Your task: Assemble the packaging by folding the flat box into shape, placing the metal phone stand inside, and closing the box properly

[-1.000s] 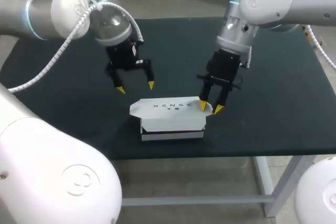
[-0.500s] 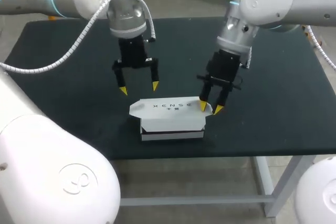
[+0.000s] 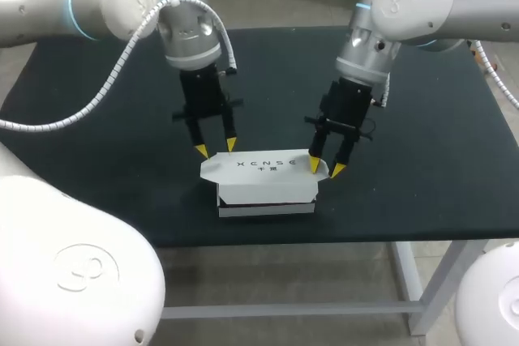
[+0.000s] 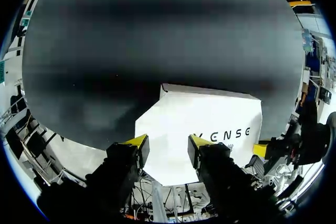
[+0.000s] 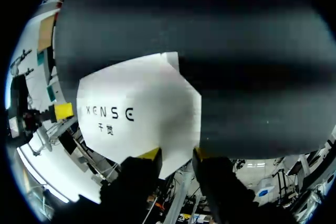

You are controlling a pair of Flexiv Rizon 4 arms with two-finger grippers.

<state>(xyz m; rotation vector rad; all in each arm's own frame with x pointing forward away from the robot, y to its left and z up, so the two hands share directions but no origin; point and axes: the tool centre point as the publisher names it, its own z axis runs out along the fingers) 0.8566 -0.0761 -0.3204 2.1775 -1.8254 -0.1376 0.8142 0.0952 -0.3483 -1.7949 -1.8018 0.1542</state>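
Currently white box (image 3: 268, 188) lies lengthwise left to right: left gripper (image 3: 216, 148) over its left end, right gripper (image 3: 325, 168) at its right end, all fingers narrowly parted, grasping nothing.

White box (image 4: 205, 124), ahead of parted end effector (image 4: 167, 146)
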